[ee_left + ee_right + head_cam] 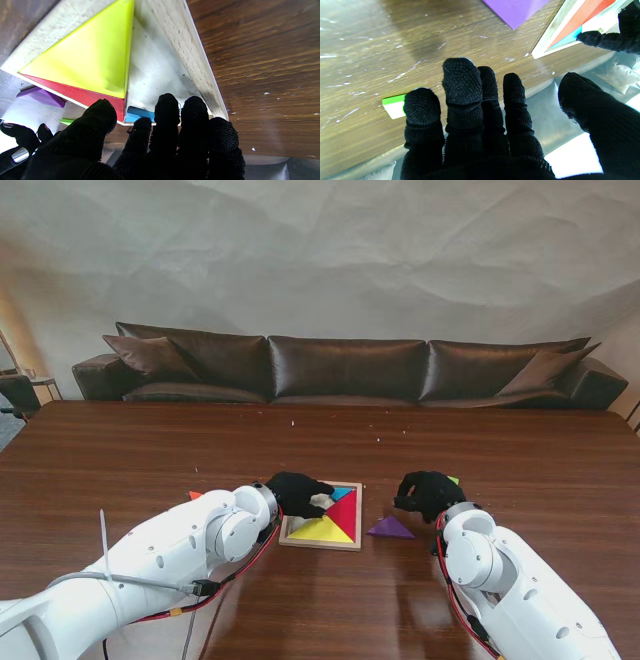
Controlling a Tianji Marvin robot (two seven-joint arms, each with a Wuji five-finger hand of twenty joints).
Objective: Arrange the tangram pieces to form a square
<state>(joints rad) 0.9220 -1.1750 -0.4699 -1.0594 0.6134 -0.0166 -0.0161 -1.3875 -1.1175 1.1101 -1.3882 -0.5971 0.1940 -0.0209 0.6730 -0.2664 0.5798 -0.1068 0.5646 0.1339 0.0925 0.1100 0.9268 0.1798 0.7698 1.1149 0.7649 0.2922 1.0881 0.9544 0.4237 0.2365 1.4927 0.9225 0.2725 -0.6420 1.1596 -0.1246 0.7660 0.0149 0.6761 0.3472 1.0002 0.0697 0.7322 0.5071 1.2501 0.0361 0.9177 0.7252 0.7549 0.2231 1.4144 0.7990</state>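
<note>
A wooden square tray holds a yellow triangle, a red triangle and a small blue piece. My left hand hovers open over the tray's far left corner, fingertips above bare white tray floor beside the blue piece. A purple triangle lies on the table just right of the tray. My right hand is open, palm down, beyond the purple triangle. A green piece lies at its outer finger, also showing past the hand.
An orange piece peeks out beside my left forearm. The dark wooden table stretches far to a brown leather sofa against the wall. Small crumbs dot the table top.
</note>
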